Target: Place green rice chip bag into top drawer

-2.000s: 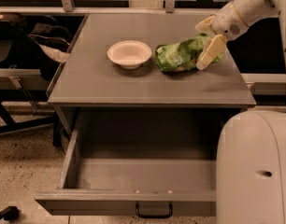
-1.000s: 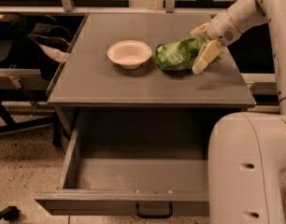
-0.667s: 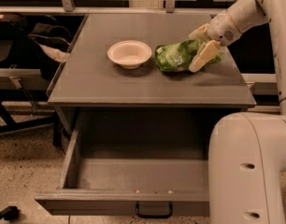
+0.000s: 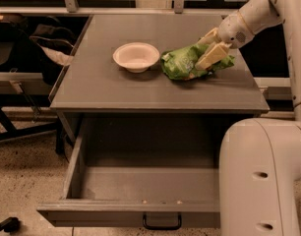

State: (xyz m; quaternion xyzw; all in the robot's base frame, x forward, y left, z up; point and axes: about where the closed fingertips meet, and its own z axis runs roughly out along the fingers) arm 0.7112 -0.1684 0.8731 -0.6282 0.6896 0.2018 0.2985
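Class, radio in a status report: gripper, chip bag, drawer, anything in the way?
Gripper at chip bag on cabinet top. Drawer open, bag not in. Bowl left of bag.

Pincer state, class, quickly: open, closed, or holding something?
Pincer: at the green rice chip bag on the cabinet top; partly open, closing on it.

Smooth plastic gripper (image 4: 199, 54) at glossy crinkly bag (image 4: 179, 63)
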